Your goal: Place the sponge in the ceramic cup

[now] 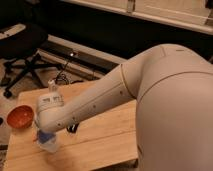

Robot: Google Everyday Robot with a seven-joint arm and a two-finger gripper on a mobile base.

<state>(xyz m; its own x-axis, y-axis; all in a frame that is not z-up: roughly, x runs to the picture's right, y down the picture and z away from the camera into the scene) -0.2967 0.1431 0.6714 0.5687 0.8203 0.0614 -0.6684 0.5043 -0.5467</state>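
The blue sponge (45,136) shows just under the end of my arm, at the front left of the wooden table (100,140). It sits at the mouth of the white ceramic cup (51,146), whose lower part shows below it. My gripper (47,131) points down right over the sponge and cup, mostly hidden by the white wrist housing. Whether the sponge rests in the cup or hangs just above it cannot be told.
An orange-red bowl (20,117) stands at the table's left edge. A small clear bottle (51,88) stands behind the wrist. A black flat bar (73,128) peeks out under the forearm. An office chair (22,55) is on the floor at the back left.
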